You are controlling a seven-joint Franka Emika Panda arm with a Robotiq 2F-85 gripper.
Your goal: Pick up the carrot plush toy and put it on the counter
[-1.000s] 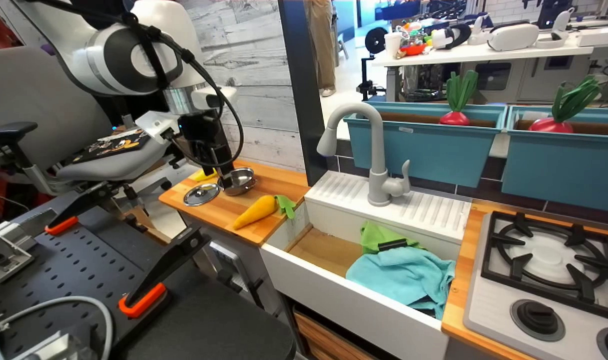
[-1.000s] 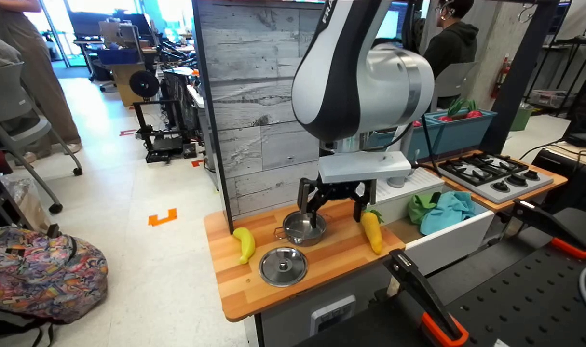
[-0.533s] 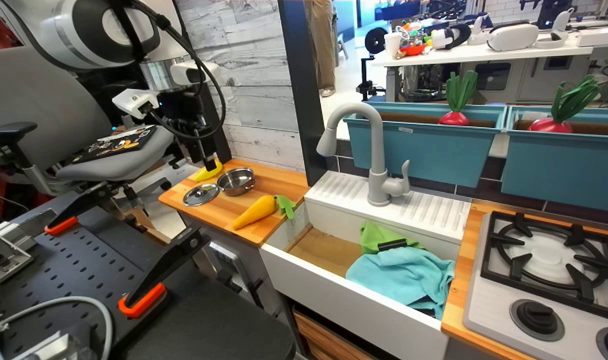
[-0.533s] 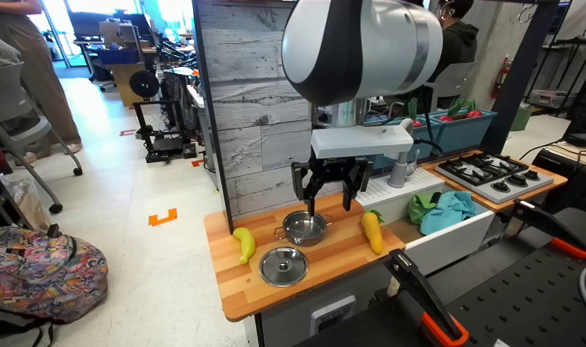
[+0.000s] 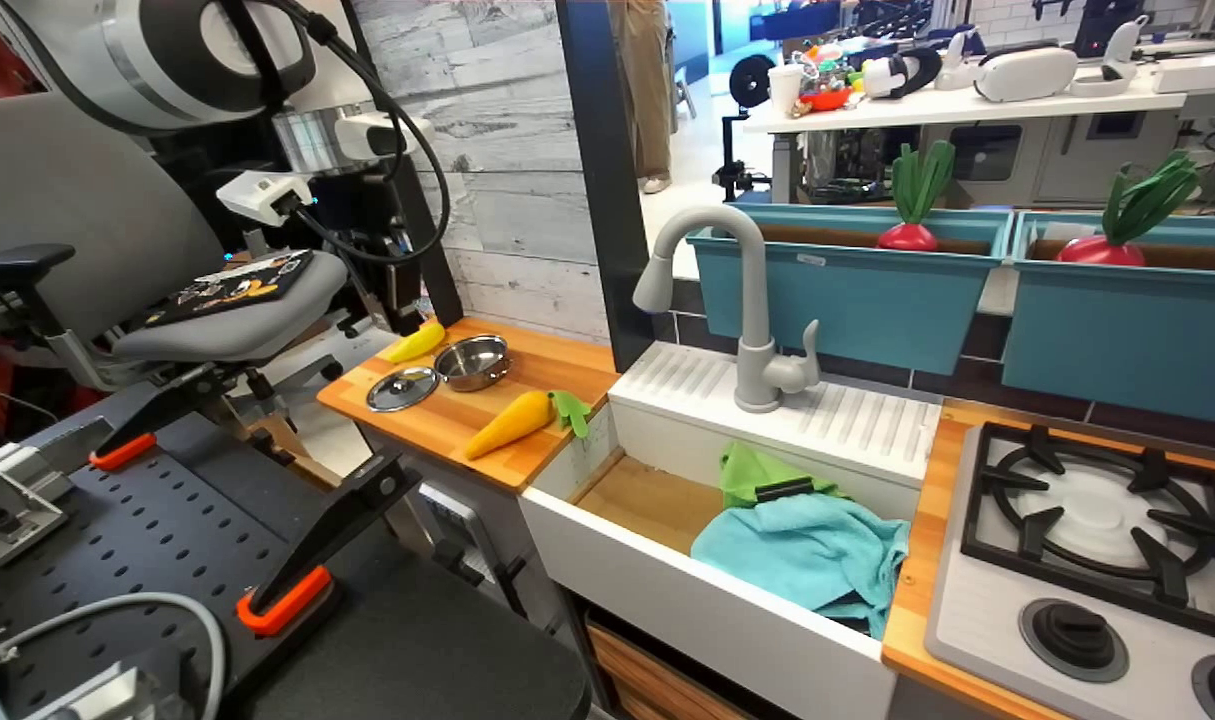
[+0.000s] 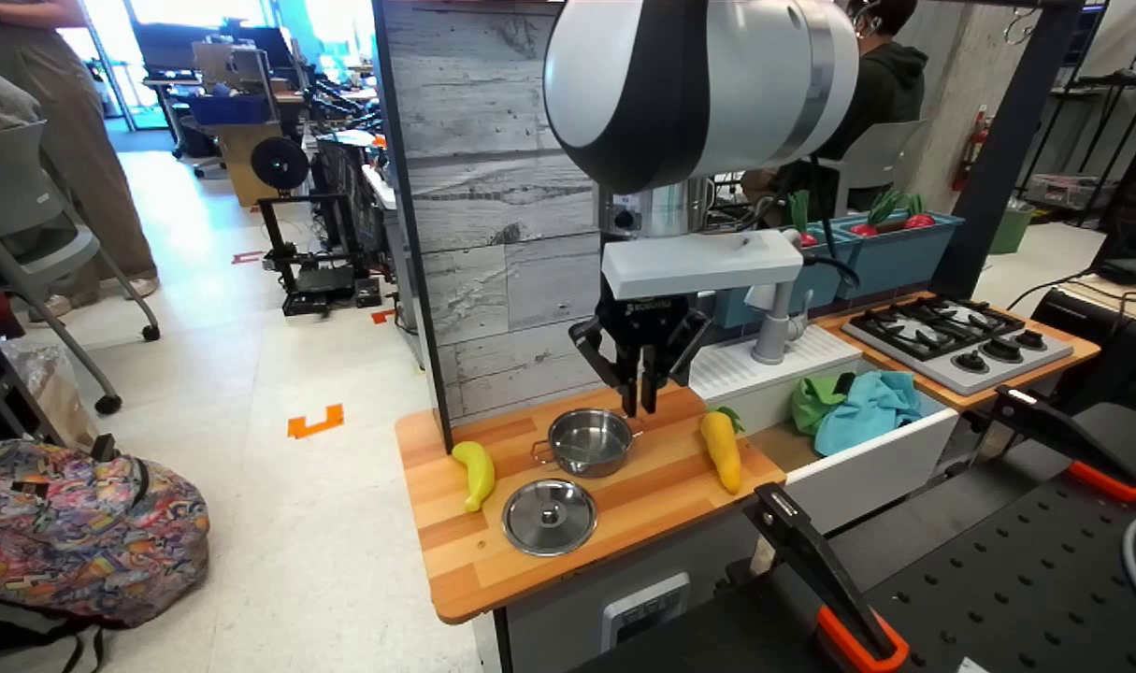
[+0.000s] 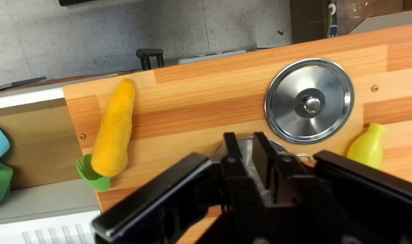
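The carrot plush toy (image 7: pixel 114 128), yellow-orange and tapered with a green top, lies on the wooden counter (image 7: pixel 199 115) close to the sink-side edge. Both exterior views show the carrot plush toy (image 5: pixel 512 425) (image 6: pixel 720 451) resting there with nothing touching it. My gripper (image 6: pixel 639 409) is up in the air above the counter, off to the pot's side of the toy. In the wrist view the gripper (image 7: pixel 244 135) appears over the pot, its fingers drawn together to a slim gap that holds nothing.
A steel pot (image 6: pixel 590 449) stands on the counter, with its lid (image 6: pixel 549 517) and a yellow banana (image 6: pixel 475 477) nearby. The white sink (image 5: pixel 707 590) adjoins the carrot's side and holds a teal cloth (image 5: pixel 802 545) and a green one. A grey faucet (image 5: pixel 752 280) rises behind it.
My gripper has gone up and away from the counter, and its jaws have come from wide apart to nearly touching. The carrot plush toy has stayed in place.
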